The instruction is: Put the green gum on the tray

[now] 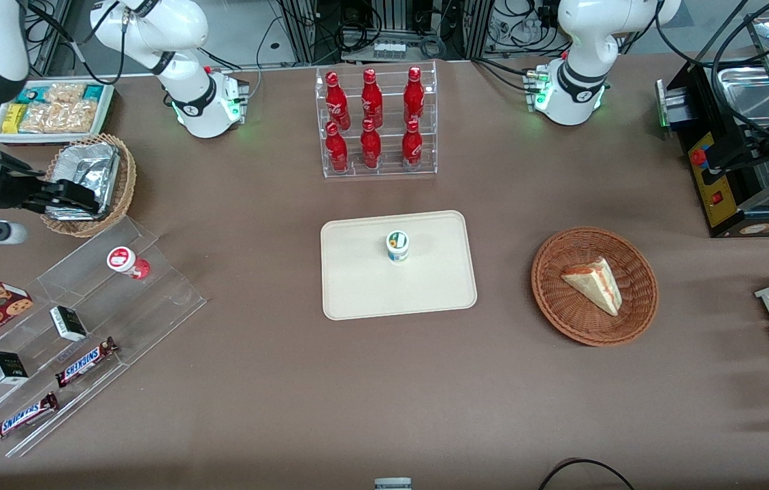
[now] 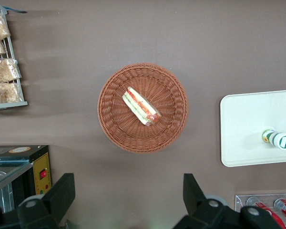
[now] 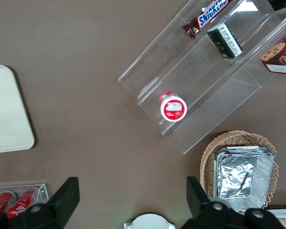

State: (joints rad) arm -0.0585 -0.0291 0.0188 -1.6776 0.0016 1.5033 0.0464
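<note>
Cream matte tray [image 1: 357, 286], rounded corners, frame centre; one green gum [image 1: 397, 246] cylinder upright on it. Gripper [image 1: 75, 197] open, empty, frame left over a wicker basket [image 1: 127, 178]. Six red bottles [image 1: 371, 119] in clear rack.
</note>
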